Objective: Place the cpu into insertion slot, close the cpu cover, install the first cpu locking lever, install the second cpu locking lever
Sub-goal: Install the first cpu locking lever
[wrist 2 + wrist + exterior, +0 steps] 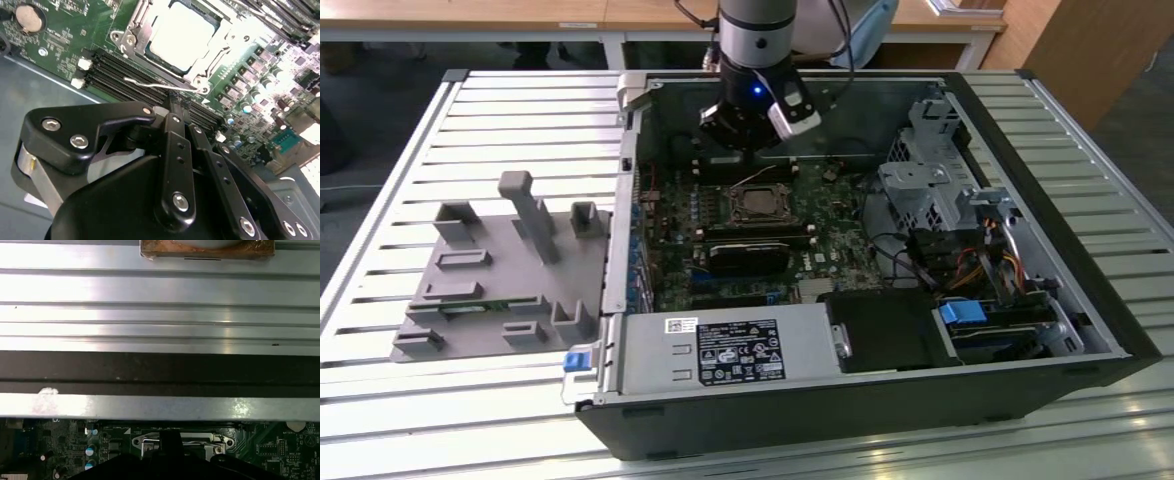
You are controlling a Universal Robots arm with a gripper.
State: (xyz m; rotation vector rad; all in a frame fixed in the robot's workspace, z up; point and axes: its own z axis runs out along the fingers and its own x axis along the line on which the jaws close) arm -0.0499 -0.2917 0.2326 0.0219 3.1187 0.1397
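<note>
The cpu [182,35] lay in the insertion slot [149,50] under the lowered cpu cover [137,22], and the gripper [174,104], fingers together, hung just beside a thin locking lever [150,84] that seemed not yet latched.

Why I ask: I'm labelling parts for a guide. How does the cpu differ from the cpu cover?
The cpu is a solid, plain pale plate; the cpu cover is an open metal frame with a cut-out centre. The cpu fills the middle; the cpu cover runs around its edges. The cpu's top looks smooth and even, the cpu cover's bent and glinting. Both are silvery, squarish and lie flat.
</note>
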